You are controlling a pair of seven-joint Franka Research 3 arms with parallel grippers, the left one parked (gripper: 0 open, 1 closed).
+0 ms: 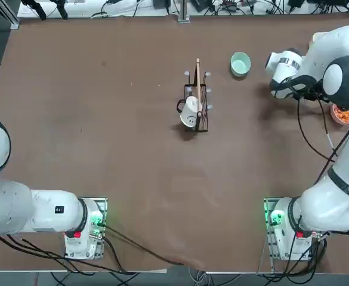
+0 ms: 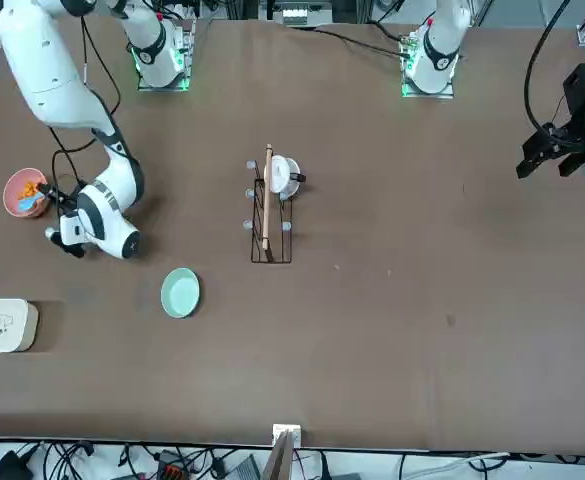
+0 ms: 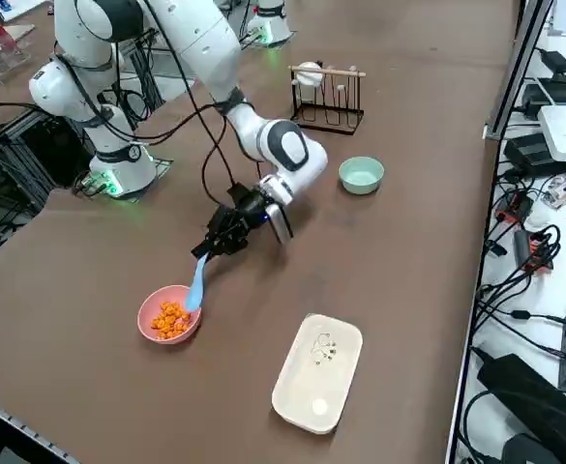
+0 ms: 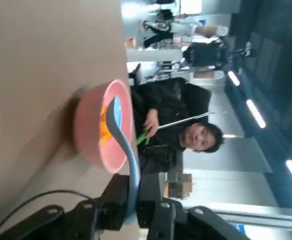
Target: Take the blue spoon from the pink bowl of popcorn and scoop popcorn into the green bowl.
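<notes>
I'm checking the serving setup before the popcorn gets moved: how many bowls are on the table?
2: the pink bowl, with the blue spoon dipping in from the right gripper, and the green bowl, nearer the rack.

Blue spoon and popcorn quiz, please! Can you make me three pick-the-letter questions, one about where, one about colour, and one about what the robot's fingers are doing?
1. Where is the scoop end of the blue spoon?
A) in the green bowl
B) in the pink bowl
C) on the rack

2. What colour is the popcorn?
A) orange-yellow
B) purple
C) black

3. Near the pink bowl, the right gripper is:
A) wide open
B) gripping a mug
C) shut on the spoon's handle

1 B: the wrist view shows it inside the pink rim.
2 A: the right side view shows orange-yellow pieces.
3 C: the wrist view shows the handle between the fingers.
</notes>
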